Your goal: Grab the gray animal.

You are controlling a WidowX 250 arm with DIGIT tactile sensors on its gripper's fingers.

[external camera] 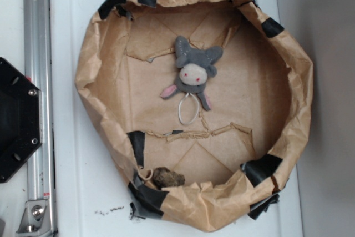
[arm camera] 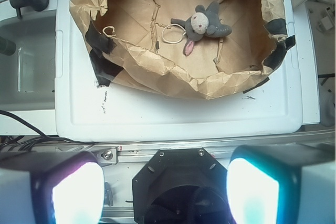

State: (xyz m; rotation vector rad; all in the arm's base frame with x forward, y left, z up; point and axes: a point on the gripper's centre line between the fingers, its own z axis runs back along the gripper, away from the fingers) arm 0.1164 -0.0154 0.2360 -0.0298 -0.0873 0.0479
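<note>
The gray animal (external camera: pixel 191 70) lies flat in the middle of a round brown-paper basin (external camera: pixel 100 104), face up, cream face with red dot eyes, pink-lined ears and a white string loop (external camera: pixel 188 109) toward the near side. It also shows in the wrist view (arm camera: pixel 202 24), far from my gripper (arm camera: pixel 165 192). My gripper is open and empty, its two pads (arm camera: pixel 76 195) wide apart, held high above the black robot base (arm camera: pixel 178 182), outside the basin. The gripper does not show in the exterior view.
A small brown lumpy object (external camera: pixel 168 177) sits at the basin's near rim. The basin's paper walls are patched with black tape (external camera: pixel 260 167). It rests on a white plastic lid (arm camera: pixel 157 108). A metal rail (external camera: pixel 37 81) and the black base (external camera: pixel 16 117) lie to the left.
</note>
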